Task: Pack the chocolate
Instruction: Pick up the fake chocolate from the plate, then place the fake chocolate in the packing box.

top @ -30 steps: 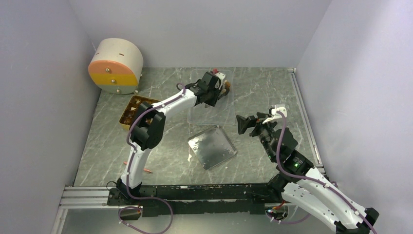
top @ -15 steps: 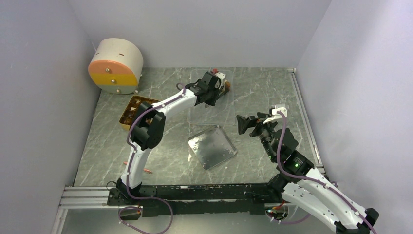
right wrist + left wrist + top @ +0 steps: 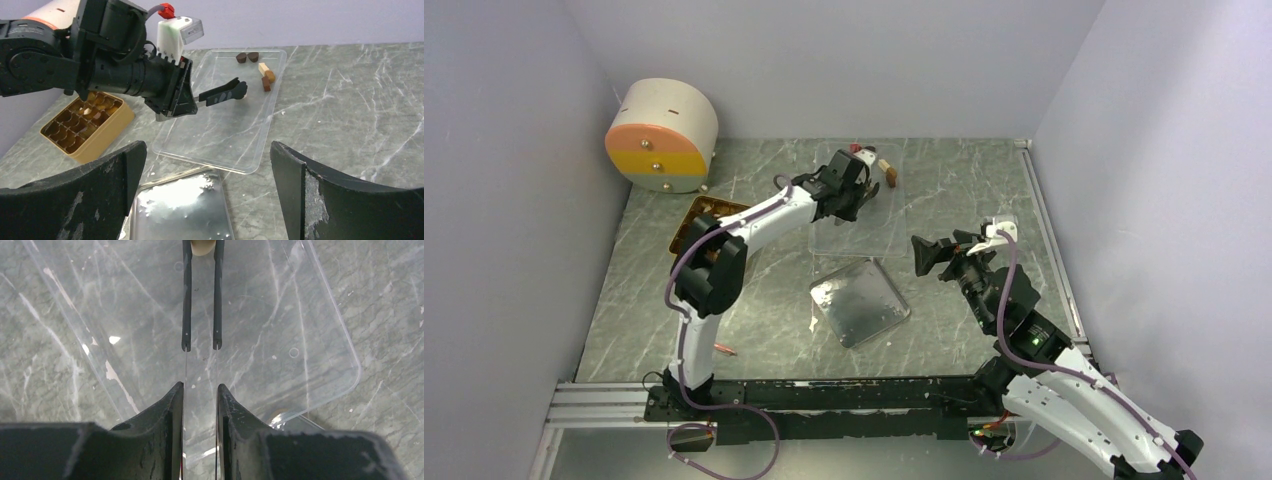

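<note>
Several chocolate pieces (image 3: 265,75), dark, mid brown and cream, lie at the far end of a clear plastic tray (image 3: 220,135); they also show in the top view (image 3: 886,170). My left gripper (image 3: 200,390) is shut on black tongs (image 3: 201,300). A cream chocolate piece (image 3: 202,246) sits between the tong tips, above the tray. The right wrist view shows the left gripper (image 3: 192,100) beside the golden-tan compartment box (image 3: 85,122), which holds several pieces. My right gripper (image 3: 207,150) is wide open and empty, right of the trays.
A shiny metal tray (image 3: 859,300) lies in front of the clear tray (image 3: 854,225). A round cream, pink and yellow drum (image 3: 661,135) stands at the back left. A thin red-orange pen (image 3: 724,348) lies near the left arm's base. Walls close in at the left, back and right.
My left arm has drawn the tongs back and to the left, away from the chocolate pieces at the tray's far end, which now show uncovered. The right arm has barely moved.
</note>
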Robot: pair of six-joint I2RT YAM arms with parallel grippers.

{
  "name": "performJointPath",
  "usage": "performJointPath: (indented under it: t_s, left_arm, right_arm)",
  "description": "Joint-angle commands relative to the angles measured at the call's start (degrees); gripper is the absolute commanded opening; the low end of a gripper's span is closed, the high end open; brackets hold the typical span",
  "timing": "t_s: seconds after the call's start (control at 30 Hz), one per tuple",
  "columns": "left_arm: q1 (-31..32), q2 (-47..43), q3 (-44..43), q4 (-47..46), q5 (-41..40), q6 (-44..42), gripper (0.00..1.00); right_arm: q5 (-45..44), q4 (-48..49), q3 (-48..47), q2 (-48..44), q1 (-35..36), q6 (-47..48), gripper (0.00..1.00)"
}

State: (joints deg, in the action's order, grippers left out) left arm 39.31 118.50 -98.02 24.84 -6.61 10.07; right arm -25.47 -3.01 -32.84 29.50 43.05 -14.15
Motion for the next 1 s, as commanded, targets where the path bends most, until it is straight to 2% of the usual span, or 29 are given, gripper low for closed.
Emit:
performJointPath:
  t_s: [0.0,0.37,0.57,0.97]
  left_arm:
    - [0.0,-4.9,1.5,-1.1,-1.9,1.7,0.24]
    - [-0.3,-9.9,5.0,0.4,-4.1,3.8,0.24]
    - [-1.8,-13.7,5.9,4.6,-5.4,6.3,0.24]
    - [-5.6,-30.1,15.7,17.4,-11.5,10.6,0.24]
  right_arm:
    - [-0.1,1.5,-1.0,-0.6,-0.1,-0.7,1.0]
    - [-0.2,1.5,-1.0,-1.3,-0.1,0.0,1.0]
    - [0.1,2.0,-0.7,-1.0,-0.1,0.0,1.0]
    - [1.4,2.3,-0.4,-0.8,-0.1,-0.7,1.0]
